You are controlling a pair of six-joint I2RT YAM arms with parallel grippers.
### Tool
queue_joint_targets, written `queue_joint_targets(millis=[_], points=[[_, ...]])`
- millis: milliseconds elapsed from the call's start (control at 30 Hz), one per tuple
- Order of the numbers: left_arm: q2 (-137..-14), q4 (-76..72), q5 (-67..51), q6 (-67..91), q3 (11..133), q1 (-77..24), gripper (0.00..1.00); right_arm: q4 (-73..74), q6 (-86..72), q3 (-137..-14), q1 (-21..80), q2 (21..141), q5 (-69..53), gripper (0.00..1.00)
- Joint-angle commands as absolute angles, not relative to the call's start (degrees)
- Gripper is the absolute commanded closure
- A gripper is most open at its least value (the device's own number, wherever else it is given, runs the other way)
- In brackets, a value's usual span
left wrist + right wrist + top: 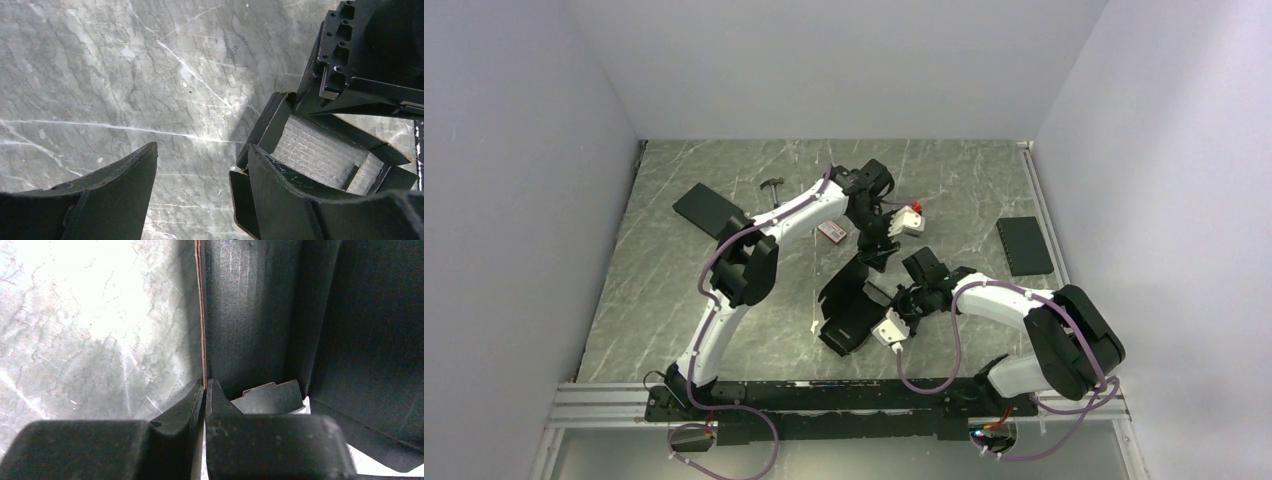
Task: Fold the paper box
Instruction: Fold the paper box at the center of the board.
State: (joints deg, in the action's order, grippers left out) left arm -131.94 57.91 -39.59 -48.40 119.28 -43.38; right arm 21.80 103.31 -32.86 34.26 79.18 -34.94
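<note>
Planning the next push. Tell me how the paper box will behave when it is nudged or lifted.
The paper box is probably floppy: the edge pinched by the right gripper, jaws shut, looks very thin. It is likely light, so a push may slide it across the smooth marble table rather than fold it. Its partly raised panels may spring back open if released.

You see the paper box (854, 312) matte black all over, with a thin reddish-brown line along its cut edge in the right wrist view and a pale grey ribbed face inside it in the left wrist view. The table (724, 330) is grey marble pattern with white veins; the left slab (711, 210) and the right slab (1024, 245) are plain black, the small card (831, 231) red. The left arm (794, 210) and the right arm (999, 298) are white with black joints and purple cables (959, 350).
</note>
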Motion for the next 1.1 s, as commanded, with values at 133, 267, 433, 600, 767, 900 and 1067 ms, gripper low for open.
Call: queue_joint_targets(millis=[133, 267, 433, 600, 767, 900, 1067], points=[[-128.19, 59.98, -38.96, -55.93, 121.59, -45.38, 0.3, 22.61, 104.03, -34.72, 34.36, 78.63, -38.14, 1.0], [-129.01, 61.67, -39.44, -58.13, 121.94, -46.05, 0.32, 22.5, 104.05, -34.55, 34.36, 78.57, -38.06, 1.0], [-130.54, 63.03, -39.32, -59.44, 122.53, -47.29, 0.34, 22.5, 104.06, -34.59, 34.35, 78.62, -38.13, 1.0], [-131.22, 63.7, -38.49, -60.49, 122.46, -47.77, 0.36, 22.35, 104.06, -34.5, 34.45, 78.5, -38.06, 1.0], [-130.89, 62.84, -36.42, -59.83, 122.49, -47.48, 0.36, 22.24, 103.95, -34.45, 34.45, 78.29, -38.14, 1.0], [-129.95, 62.56, -36.08, -59.74, 122.69, -46.82, 0.36, 22.12, 103.94, -34.24, 34.45, 78.06, -38.23, 1.0], [-127.6, 59.41, -36.66, -56.57, 122.71, -45.62, 0.35, 21.89, 103.9, -33.93, 34.45, 77.88, -38.31, 1.0]])
